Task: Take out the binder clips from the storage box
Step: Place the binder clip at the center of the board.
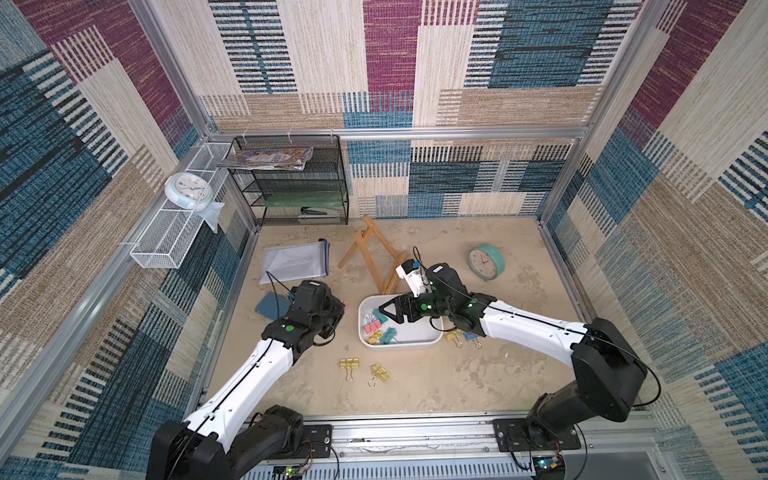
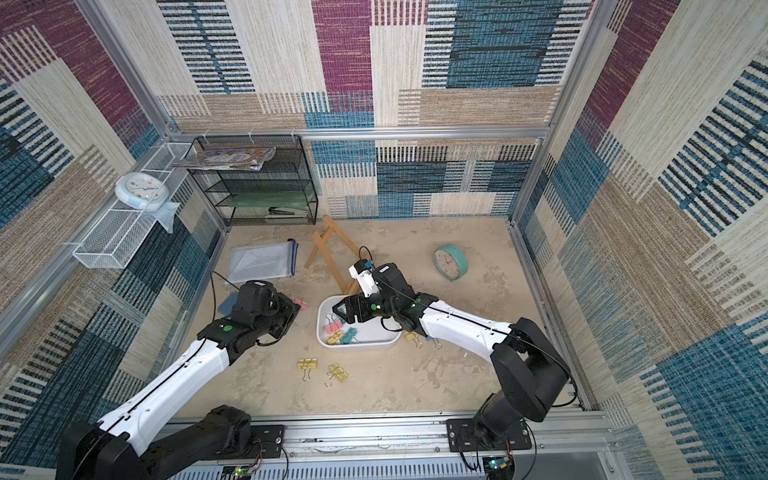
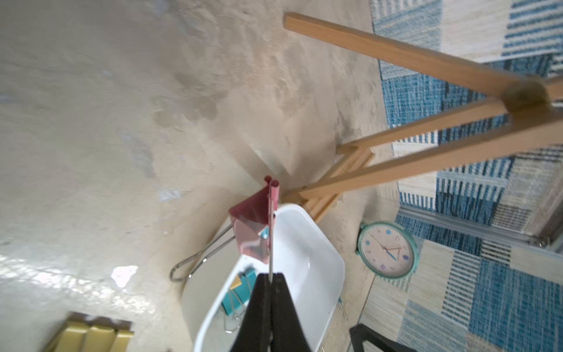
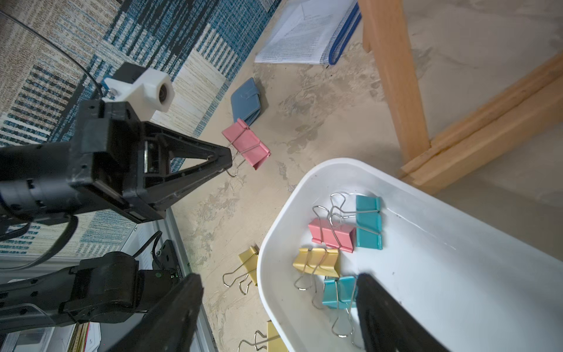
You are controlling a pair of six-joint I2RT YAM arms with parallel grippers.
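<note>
The white storage box (image 1: 399,345) sits mid-table and holds several binder clips (image 1: 379,328): teal (image 4: 368,222), pink (image 4: 332,234), yellow (image 4: 316,262) and another teal (image 4: 338,292). My right gripper (image 4: 278,279) is open above the box's left end, one finger over the lower teal clip, the other outside the rim. Left of the box, my left gripper (image 3: 270,275) is shut on the wire handle of a pink clip (image 3: 251,225), held above the table. Two yellow clips (image 1: 349,363) (image 1: 380,372) lie in front of the box. A yellow clip (image 1: 453,336) and a blue clip (image 1: 469,336) lie at its right.
A wooden easel (image 1: 374,257) stands just behind the box. A teal clock (image 1: 486,262) leans at the back right. A blue wallet (image 1: 272,305) and a document pouch (image 1: 295,262) lie left. A black mesh shelf (image 1: 291,183) and a white wire basket (image 1: 166,237) line the back left.
</note>
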